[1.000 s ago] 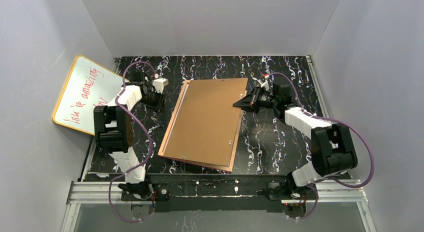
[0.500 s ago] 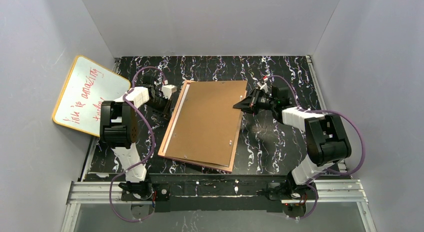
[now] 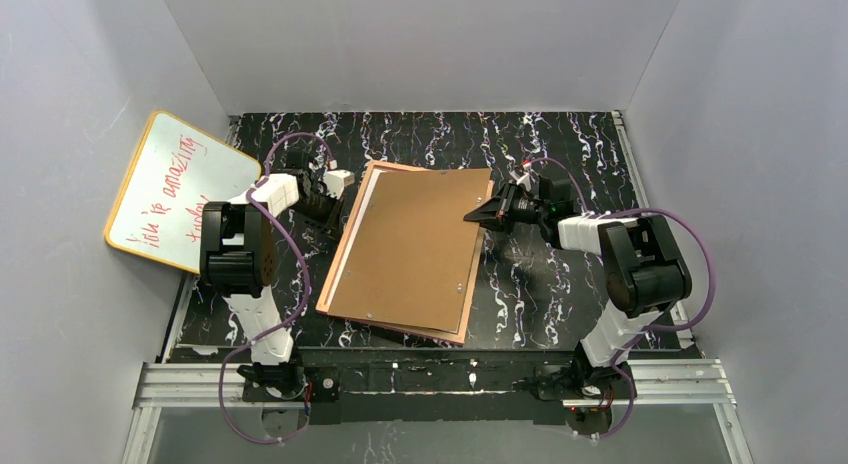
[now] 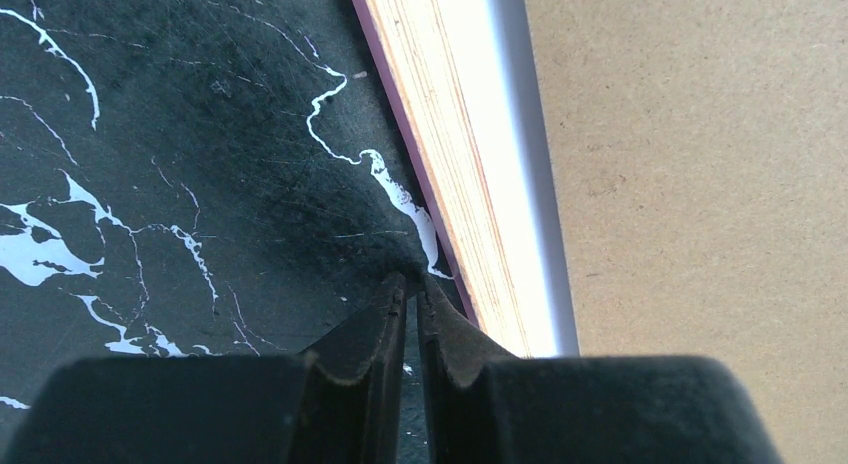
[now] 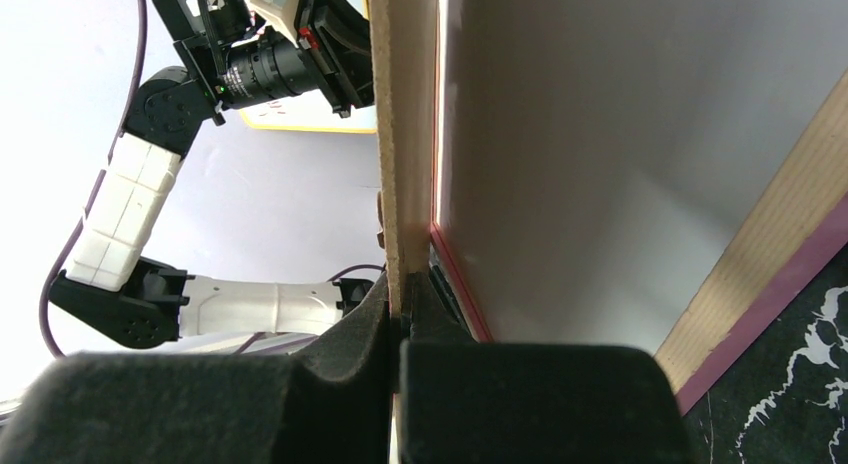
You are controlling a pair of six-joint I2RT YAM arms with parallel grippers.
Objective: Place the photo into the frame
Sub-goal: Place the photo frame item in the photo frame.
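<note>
2 grippers: the right gripper pinches the backing board by its edge; the left gripper, nearly pressed together and empty, sits at the frame. The right wrist view shows the photo, white back up, inside it. The whiteboard reads "amazing".

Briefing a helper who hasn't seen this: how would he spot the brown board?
On the black marbled table, look at the middle. The brown board is the large plain sheet over the pink frame, pinched in the right arm's jaws. Unlike the whiteboard at left, it has no writing.
</note>
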